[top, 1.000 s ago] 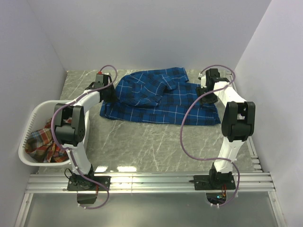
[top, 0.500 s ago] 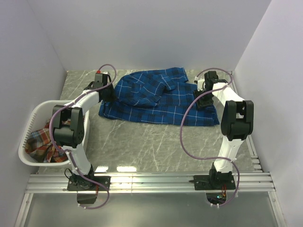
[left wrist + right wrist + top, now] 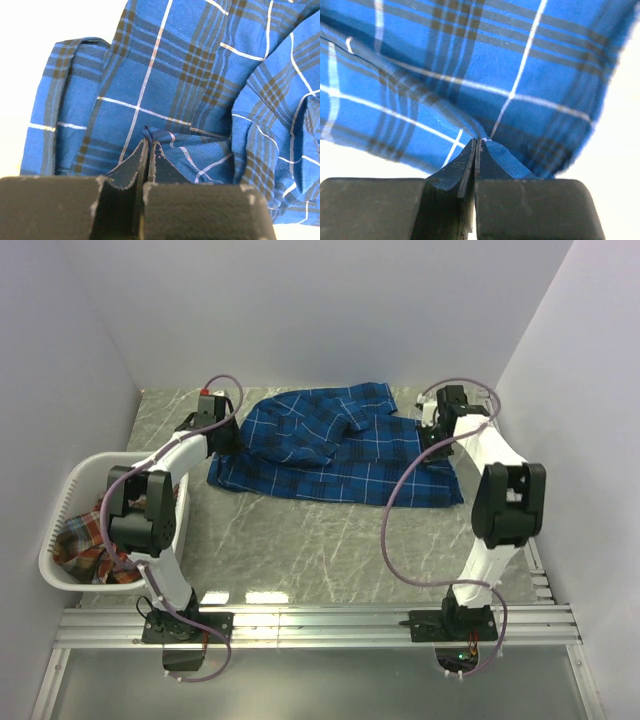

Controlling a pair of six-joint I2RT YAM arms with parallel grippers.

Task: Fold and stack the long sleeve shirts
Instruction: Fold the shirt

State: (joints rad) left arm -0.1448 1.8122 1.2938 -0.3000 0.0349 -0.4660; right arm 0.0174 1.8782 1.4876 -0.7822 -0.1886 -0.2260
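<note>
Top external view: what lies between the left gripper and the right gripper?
The blue plaid shirt fills that stretch; left gripper and right gripper are each shut on its fabric. The top view shows it.

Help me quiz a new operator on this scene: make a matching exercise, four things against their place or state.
1. blue plaid shirt
2. red-orange plaid shirt
3. laundry basket
4. right gripper

A. lying in the basket
B. at the left side of the table
C. spread over the far part of the table
D. shut on blue cloth

Pairs: 1-C, 2-A, 3-B, 4-D
</note>
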